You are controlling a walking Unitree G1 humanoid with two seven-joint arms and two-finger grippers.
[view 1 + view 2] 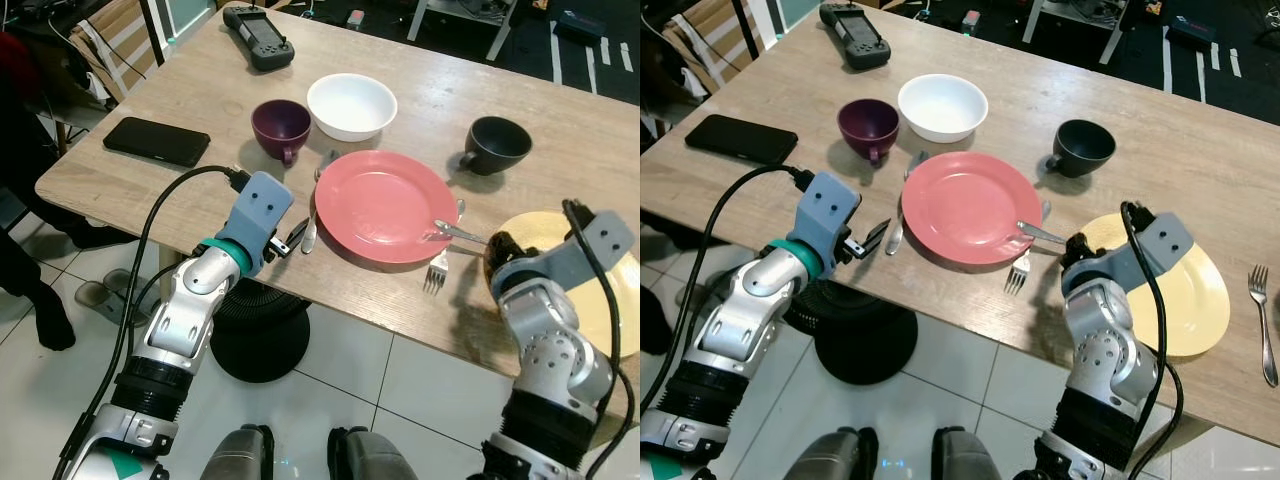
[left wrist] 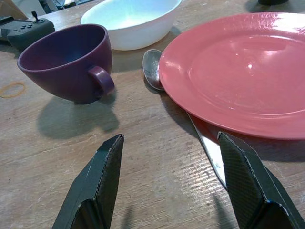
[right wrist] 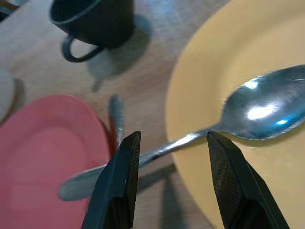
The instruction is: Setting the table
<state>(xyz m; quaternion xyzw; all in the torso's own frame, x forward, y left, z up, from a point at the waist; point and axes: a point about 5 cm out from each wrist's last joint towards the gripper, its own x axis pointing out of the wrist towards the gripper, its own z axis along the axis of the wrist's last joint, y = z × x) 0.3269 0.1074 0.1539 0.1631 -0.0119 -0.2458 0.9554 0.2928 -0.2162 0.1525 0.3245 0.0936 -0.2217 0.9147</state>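
Observation:
A red plate (image 1: 385, 205) lies near the table's front edge. Along its left rim lies a spoon (image 2: 153, 67), and my left gripper (image 1: 295, 235) hovers open just in front of that spoon's handle, holding nothing. A second spoon (image 3: 257, 107) bridges the red plate and the yellow plate (image 1: 1195, 290), its bowl over the yellow one. My right gripper (image 3: 174, 136) is open, that spoon's handle running crosswise past both fingertips. A fork (image 1: 437, 270) lies between the two plates.
Behind the red plate stand a purple cup (image 1: 280, 125), a white bowl (image 1: 351, 105) and a black cup (image 1: 497, 143). A phone (image 1: 157, 141) and a controller (image 1: 257, 37) lie at the left. Another fork (image 1: 1262, 320) lies right of the yellow plate.

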